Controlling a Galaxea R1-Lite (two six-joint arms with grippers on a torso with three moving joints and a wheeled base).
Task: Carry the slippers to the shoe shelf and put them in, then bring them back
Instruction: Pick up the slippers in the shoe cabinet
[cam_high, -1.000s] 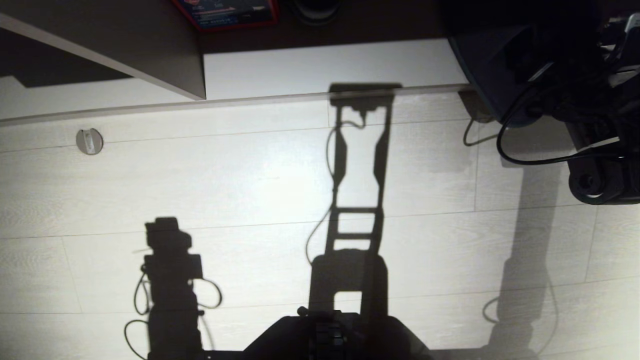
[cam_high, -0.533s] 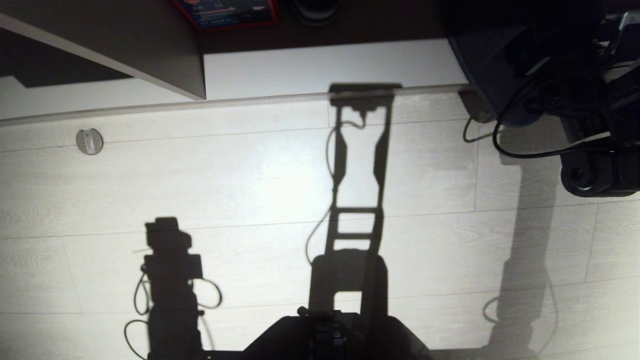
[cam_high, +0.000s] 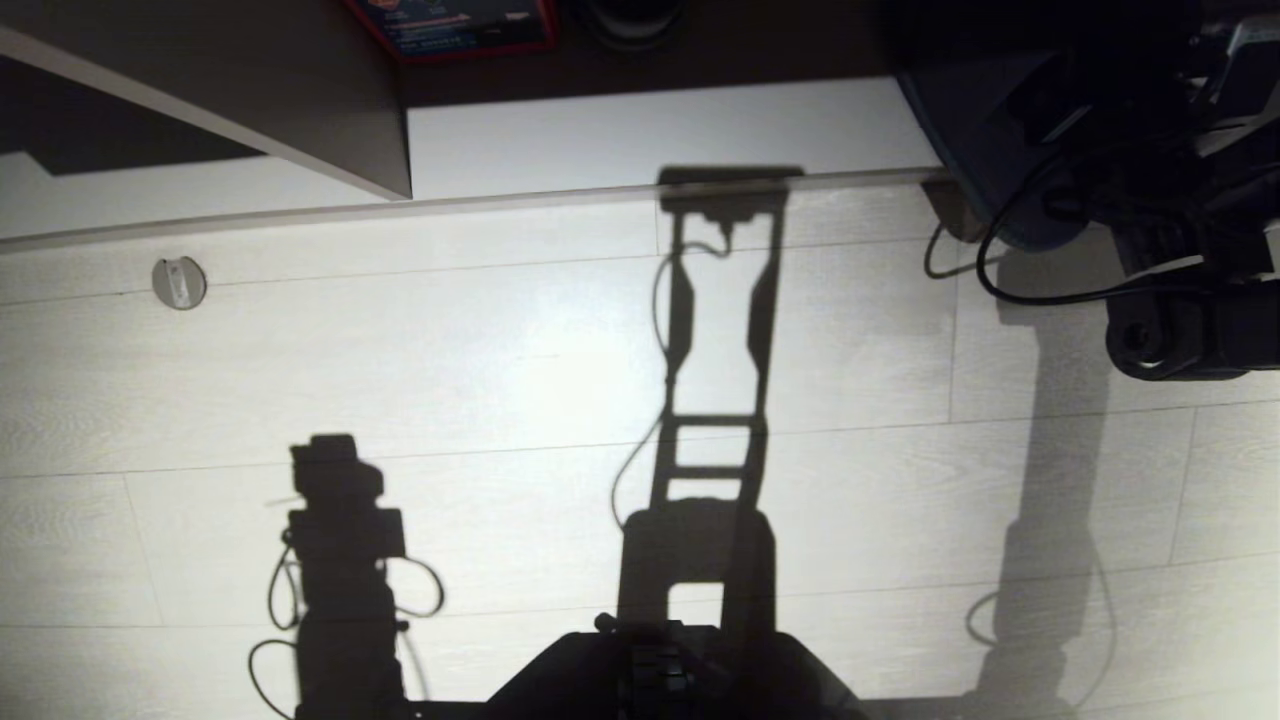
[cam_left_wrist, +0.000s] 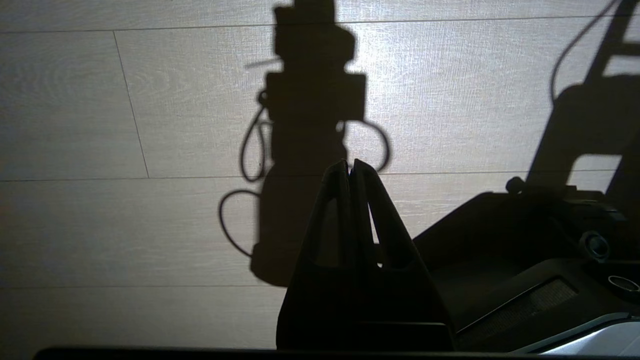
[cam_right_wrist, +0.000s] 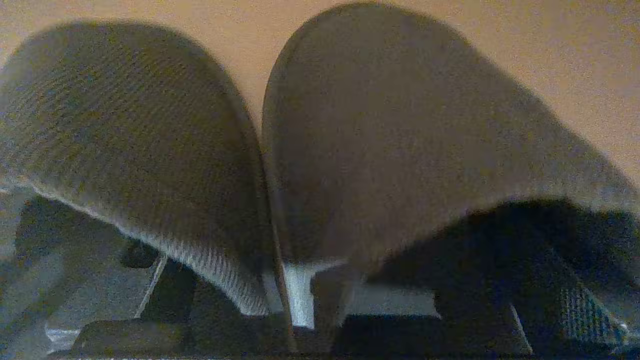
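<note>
Pair of slippers (cam_right_wrist: 400, 150) side by side, toes filling the right wrist view; in the head view, a dark mass at the right end of the shoe shelf (cam_high: 650, 130) base board, over its front edge. Right arm (cam_high: 1180, 330) just beside them; right gripper spread wide, hold on the slippers not discernible. Left gripper (cam_left_wrist: 350, 167) pinched closed, empty, high over pale plank floor (cam_high: 400, 380). Red box (cam_high: 450, 25) at back of shelf.
</note>
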